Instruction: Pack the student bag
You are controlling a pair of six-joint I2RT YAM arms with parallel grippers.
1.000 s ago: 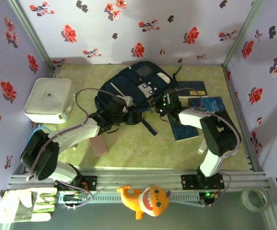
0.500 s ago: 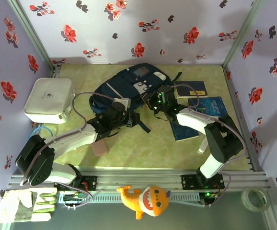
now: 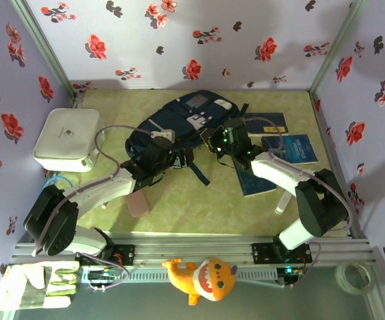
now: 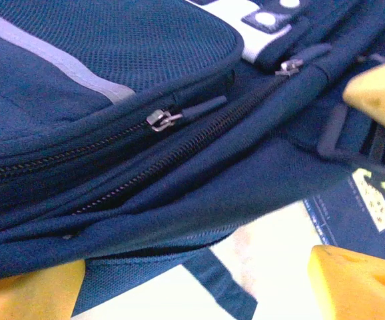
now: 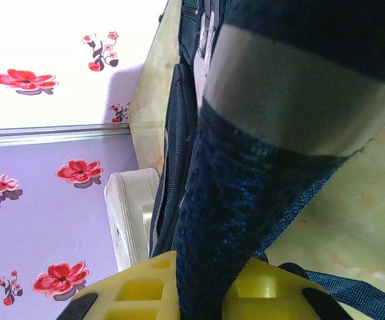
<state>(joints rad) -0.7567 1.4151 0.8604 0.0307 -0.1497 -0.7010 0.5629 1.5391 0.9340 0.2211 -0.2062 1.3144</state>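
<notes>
Clearly the student bag [image 3: 186, 117], lying at the back middle of the table [image 3: 179, 203], looks soft and floppy; seams or straps seem the best holds. The right gripper [image 5: 206, 287] pinches its fabric; the left gripper [image 4: 192, 283] gapes wide, empty, beside its zips.

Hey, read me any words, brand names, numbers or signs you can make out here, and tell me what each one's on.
No text here can be read.
White-grey label on the student bag: dark marks, too small to read.
Yellow print on the upper blue book: blurred.
Logo on the white box: too small to read.
</notes>
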